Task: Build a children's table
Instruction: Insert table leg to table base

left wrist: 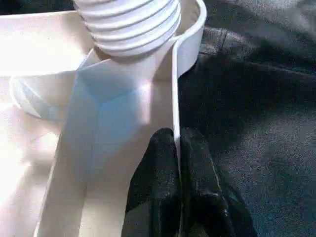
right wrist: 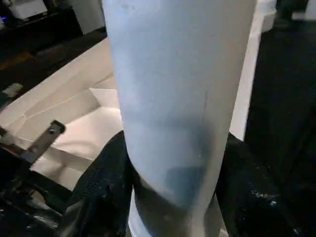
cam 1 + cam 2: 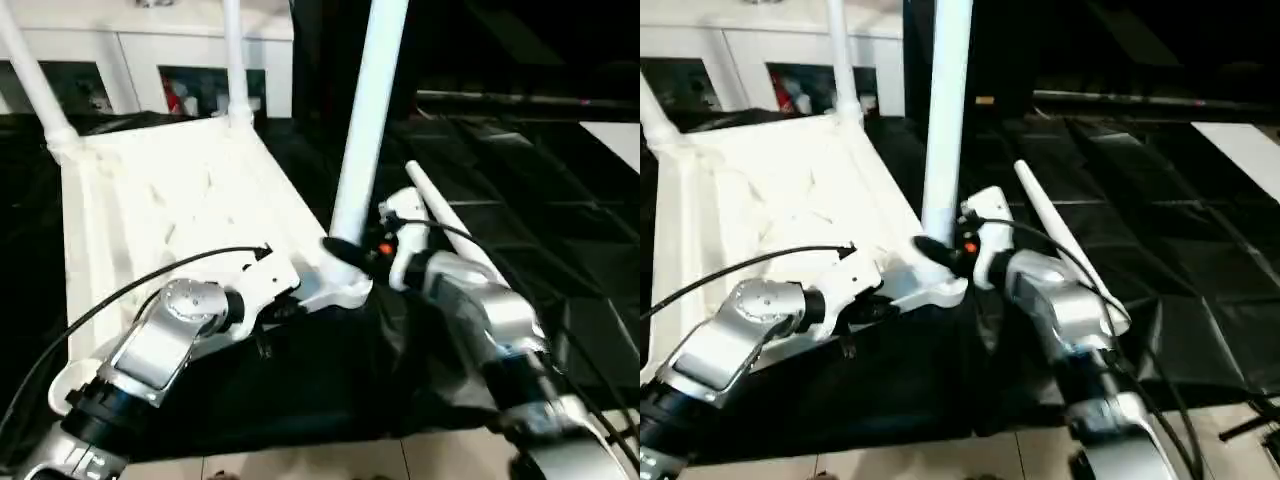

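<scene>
The children's table top [image 3: 160,190] lies upside down on the black-covered work table, ribbed underside up. Two white legs [image 3: 235,60] [image 3: 35,85] stand in its far corners. A third leg [image 3: 365,130] stands upright at the near right corner socket, its threaded end [image 1: 131,24] at the socket. My right gripper [image 3: 345,252] is shut around this leg just above its base, one black finger [image 2: 103,187] on either side. My left gripper [image 1: 178,148] pinches the top's thin side rim [image 1: 174,89] near that corner. A fourth leg [image 3: 1060,235] lies on the cloth behind my right forearm.
Black cloth [image 3: 330,380] covers the work table, whose front edge meets pale floor tiles [image 3: 300,465] close to me. A white glass-door cabinet [image 3: 130,60] stands behind the table. A black cable [image 3: 110,295] loops over my left forearm.
</scene>
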{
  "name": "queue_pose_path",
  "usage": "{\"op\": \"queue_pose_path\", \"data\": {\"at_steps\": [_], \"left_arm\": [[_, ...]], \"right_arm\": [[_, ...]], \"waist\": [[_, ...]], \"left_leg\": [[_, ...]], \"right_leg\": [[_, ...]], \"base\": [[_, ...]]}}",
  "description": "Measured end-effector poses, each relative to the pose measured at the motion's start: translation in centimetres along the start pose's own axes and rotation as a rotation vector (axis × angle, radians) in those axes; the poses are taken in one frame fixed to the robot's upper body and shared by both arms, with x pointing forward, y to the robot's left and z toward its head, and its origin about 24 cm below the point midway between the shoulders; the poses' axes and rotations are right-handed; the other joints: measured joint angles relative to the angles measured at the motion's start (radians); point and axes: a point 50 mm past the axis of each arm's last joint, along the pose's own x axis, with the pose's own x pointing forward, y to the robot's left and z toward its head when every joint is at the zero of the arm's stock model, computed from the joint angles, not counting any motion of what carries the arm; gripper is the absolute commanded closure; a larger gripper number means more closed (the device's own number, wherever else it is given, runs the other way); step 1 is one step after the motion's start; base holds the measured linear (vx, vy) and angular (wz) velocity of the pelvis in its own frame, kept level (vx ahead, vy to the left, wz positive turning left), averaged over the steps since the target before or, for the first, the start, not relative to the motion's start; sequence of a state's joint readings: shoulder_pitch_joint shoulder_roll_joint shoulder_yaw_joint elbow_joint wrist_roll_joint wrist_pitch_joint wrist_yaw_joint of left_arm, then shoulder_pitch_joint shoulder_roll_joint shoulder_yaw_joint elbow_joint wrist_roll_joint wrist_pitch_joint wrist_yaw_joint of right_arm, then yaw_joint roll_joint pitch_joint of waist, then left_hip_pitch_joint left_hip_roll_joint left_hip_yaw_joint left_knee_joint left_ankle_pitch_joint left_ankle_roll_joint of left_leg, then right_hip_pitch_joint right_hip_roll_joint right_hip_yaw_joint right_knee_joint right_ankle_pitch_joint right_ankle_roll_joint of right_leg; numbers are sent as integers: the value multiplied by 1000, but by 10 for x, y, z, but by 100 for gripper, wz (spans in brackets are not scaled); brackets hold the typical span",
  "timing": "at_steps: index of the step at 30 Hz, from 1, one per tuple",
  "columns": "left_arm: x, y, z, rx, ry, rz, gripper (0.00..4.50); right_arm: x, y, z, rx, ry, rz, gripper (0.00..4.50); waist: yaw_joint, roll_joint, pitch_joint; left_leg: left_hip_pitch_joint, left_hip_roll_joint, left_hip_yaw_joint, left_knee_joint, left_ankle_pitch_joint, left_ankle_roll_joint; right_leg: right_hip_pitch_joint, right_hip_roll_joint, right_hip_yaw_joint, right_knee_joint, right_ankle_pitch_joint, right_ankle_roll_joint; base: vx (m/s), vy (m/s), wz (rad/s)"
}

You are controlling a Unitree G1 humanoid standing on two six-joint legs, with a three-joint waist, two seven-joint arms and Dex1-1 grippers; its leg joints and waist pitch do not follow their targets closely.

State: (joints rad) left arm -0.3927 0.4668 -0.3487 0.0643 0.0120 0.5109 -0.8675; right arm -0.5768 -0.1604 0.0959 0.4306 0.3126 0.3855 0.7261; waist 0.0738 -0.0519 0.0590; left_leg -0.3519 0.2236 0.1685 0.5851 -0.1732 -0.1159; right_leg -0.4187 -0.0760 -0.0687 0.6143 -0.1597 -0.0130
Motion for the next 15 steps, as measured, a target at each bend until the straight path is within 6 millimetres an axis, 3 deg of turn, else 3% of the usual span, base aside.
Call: {"op": "queue_pose_path", "data": {"at_steps": [6, 15], "left_arm": [[-1, 4, -4, 19, 0, -4, 450], [-2, 6, -6, 38, 1, -27, 450]], "right_arm": [[-3, -15, 3, -7, 42, -28, 259], [-11, -19, 4, 18, 78, 16, 259]], "waist": [[2, -2, 0], [5, -4, -2]], "left_leg": [[1, 0, 0, -1, 0, 0], [1, 0, 0, 0, 0, 0]], "right_leg": [[1, 0, 0, 3, 0, 0], [2, 0, 0, 3, 0, 0]], "base": [[0, 0, 0], [0, 0, 0]]}}
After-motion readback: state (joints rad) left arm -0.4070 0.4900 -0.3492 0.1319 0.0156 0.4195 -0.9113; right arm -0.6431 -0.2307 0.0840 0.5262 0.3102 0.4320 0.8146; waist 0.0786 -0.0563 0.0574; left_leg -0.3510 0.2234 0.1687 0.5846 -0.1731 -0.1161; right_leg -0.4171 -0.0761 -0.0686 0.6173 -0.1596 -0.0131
